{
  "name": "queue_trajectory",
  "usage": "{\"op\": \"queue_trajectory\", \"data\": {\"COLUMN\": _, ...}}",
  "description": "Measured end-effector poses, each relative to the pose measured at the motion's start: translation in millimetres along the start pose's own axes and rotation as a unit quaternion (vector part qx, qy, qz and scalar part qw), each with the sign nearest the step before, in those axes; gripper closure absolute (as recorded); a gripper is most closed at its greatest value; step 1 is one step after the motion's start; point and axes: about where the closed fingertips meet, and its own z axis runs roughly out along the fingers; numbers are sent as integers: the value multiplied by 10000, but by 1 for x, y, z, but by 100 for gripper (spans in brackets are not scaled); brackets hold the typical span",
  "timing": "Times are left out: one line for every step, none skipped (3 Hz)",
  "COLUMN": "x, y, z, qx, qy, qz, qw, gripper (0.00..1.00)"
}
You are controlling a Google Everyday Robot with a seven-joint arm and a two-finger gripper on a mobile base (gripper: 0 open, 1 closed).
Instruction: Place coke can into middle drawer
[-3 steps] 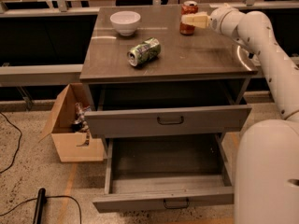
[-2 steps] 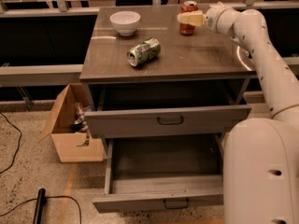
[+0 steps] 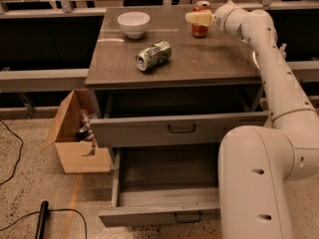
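Observation:
The coke can (image 3: 201, 30) stands upright at the back right of the cabinet top (image 3: 209, 63); it is red with a silver top. My gripper (image 3: 198, 18) reaches in from the right at the can's upper half and overlaps it in this view. The can still rests on the top. The middle drawer (image 3: 164, 214), the lower of the two grey ones, is pulled far out and its inside looks empty. My arm's white body stands in front of its right end.
A green-and-white can (image 3: 153, 55) lies on its side mid-top. A white bowl (image 3: 133, 24) sits at the back left. The upper drawer (image 3: 179, 129) is pulled partly out above the middle one. A cardboard box (image 3: 75, 133) and a cable (image 3: 10, 148) are on the floor at the left.
My gripper has moved a little to the left and back, further across the coke can. The can and the drawers have not moved.

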Motion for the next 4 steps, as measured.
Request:
{"op": "queue_trajectory", "data": {"x": 1, "y": 8, "z": 10, "qx": -95, "qy": -21, "qz": -33, "qw": 9999, "gripper": 16}}
{"op": "queue_trajectory", "data": {"x": -2, "y": 14, "z": 15, "qx": -188, "qy": -80, "qz": -100, "qw": 9997, "gripper": 40}}
{"op": "queue_trajectory", "data": {"x": -3, "y": 19, "z": 17, "qx": -272, "qy": -85, "qz": -125, "qw": 9995, "gripper": 64}}
{"op": "queue_trajectory", "data": {"x": -6, "y": 18, "z": 13, "qx": -286, "qy": -76, "qz": -171, "qw": 9994, "gripper": 87}}
